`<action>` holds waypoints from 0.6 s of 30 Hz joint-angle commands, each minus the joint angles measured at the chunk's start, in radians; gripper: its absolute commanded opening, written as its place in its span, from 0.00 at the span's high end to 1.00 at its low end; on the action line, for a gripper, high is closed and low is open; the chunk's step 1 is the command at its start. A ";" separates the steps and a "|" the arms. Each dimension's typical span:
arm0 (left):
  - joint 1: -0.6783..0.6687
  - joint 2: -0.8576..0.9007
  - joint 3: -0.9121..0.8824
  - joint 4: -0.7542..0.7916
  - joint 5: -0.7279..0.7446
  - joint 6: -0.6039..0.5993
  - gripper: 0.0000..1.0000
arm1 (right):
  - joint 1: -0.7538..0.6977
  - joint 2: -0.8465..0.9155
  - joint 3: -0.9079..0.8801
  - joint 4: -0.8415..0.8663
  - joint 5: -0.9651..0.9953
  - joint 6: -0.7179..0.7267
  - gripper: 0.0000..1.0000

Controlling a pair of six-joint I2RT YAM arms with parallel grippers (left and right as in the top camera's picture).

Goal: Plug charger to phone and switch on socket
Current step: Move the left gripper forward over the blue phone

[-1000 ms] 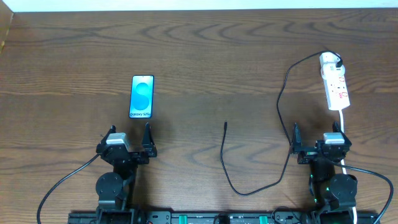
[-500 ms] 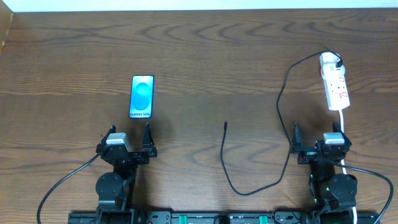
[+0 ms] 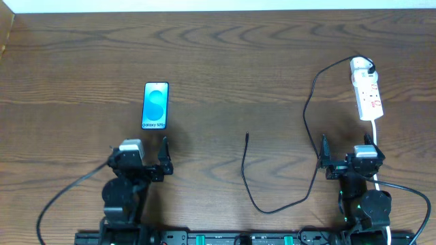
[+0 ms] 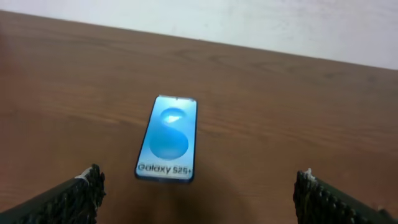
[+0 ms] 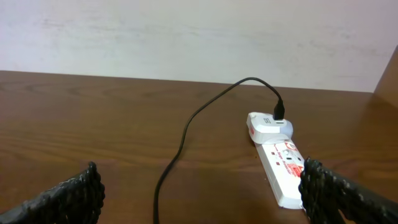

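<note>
The phone (image 3: 155, 105) lies flat on the table at the left, blue screen up; it also shows in the left wrist view (image 4: 167, 139). My left gripper (image 3: 139, 155) is open and empty just in front of it (image 4: 196, 193). The black charger cable (image 3: 308, 109) runs from the white socket strip (image 3: 366, 92) down and round to its free plug tip (image 3: 246, 136) at mid-table. My right gripper (image 3: 349, 153) is open and empty in front of the socket (image 5: 281, 163), with the cable (image 5: 180, 149) on the table to its left.
The socket's white cord (image 3: 376, 136) runs toward the right arm's base. The charger's adapter (image 5: 271, 124) is plugged into the strip's far end. The table's far edge meets a pale wall (image 5: 186, 31).
My left arm has shifted slightly to the left and tilted. The right arm, phone and cable have not moved.
</note>
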 commanded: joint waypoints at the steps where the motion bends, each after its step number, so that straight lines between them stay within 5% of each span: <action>1: 0.006 0.104 0.153 -0.009 0.012 0.044 0.02 | 0.005 0.000 -0.001 -0.003 -0.006 -0.016 0.01; 10: 0.006 0.449 0.463 -0.080 0.012 0.044 0.02 | 0.005 0.000 -0.001 -0.003 -0.006 -0.016 0.01; 18: 0.006 0.829 0.801 -0.322 0.013 0.044 0.02 | 0.005 0.000 -0.001 -0.003 -0.006 -0.016 0.01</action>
